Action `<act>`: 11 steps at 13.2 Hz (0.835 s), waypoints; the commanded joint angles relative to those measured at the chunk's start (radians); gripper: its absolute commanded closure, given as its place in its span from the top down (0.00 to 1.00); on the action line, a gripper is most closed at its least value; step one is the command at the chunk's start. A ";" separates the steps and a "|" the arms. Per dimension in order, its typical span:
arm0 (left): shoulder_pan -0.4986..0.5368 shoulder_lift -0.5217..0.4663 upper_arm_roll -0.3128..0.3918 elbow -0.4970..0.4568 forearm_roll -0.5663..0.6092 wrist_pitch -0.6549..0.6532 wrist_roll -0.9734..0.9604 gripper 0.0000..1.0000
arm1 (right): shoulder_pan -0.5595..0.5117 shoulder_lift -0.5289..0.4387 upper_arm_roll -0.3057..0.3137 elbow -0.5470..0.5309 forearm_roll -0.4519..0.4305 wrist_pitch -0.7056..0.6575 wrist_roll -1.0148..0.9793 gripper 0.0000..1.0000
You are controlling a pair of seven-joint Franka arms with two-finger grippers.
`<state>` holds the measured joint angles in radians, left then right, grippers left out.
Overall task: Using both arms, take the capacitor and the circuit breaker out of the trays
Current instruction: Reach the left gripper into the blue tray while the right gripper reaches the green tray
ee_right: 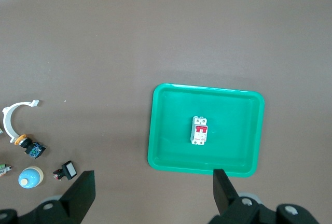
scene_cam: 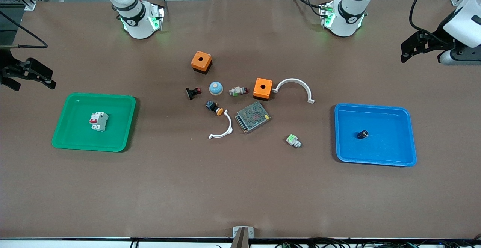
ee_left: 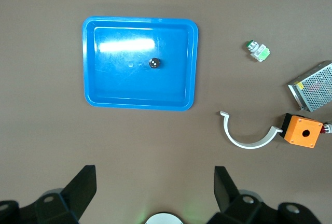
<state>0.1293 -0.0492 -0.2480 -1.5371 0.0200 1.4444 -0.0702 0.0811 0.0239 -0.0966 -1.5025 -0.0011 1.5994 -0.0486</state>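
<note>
The capacitor, a tiny black cylinder, lies in the blue tray toward the left arm's end; it also shows in the left wrist view in the same tray. The breaker, light grey with red levers, lies in the green tray toward the right arm's end, and shows in the right wrist view in that tray. My left gripper is open and empty, high over the table beside the blue tray. My right gripper is open and empty, high beside the green tray.
Mid-table lie two orange boxes, two white arcs, a metal mesh power supply, a green-and-white button, a blue dome, a black-and-red clip and an orange-capped push-button.
</note>
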 commanded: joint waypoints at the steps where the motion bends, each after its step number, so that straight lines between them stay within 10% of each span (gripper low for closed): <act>1: 0.003 0.011 -0.004 0.025 0.005 -0.015 0.009 1.00 | -0.003 -0.001 0.000 0.013 -0.002 -0.016 0.006 1.00; 11: 0.012 0.144 0.007 -0.044 0.031 0.149 -0.022 1.00 | -0.009 0.005 0.000 0.011 0.010 -0.022 0.007 1.00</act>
<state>0.1430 0.0861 -0.2379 -1.5215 0.0220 1.5137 -0.0763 0.0792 0.0248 -0.1019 -1.5016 -0.0011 1.5880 -0.0486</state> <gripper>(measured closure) 0.000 0.000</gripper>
